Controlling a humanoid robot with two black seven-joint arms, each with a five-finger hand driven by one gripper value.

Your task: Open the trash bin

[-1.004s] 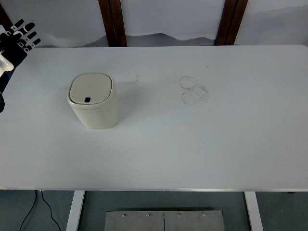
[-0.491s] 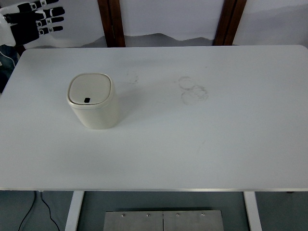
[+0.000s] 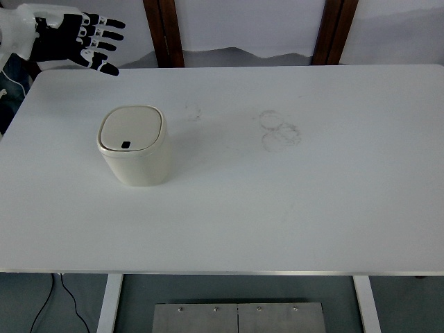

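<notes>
A small cream trash bin (image 3: 134, 144) stands upright on the left half of the white table (image 3: 277, 208). Its lid (image 3: 131, 129) is shut flat, with a small black button near the lid's front edge. My left hand (image 3: 83, 41) is black with white knuckle marks. It hovers above the table's far left corner, behind and to the left of the bin, well apart from it. Its fingers are spread and hold nothing. My right hand is out of view.
Faint ring marks (image 3: 279, 129) stain the table near its middle. Two dark wooden posts (image 3: 164, 31) stand behind the far edge. A black cable (image 3: 41, 309) hangs below the table at the near left.
My left hand has risen from the left edge and moved right, toward the space behind the bin. The bin has not moved and its lid stays shut.
</notes>
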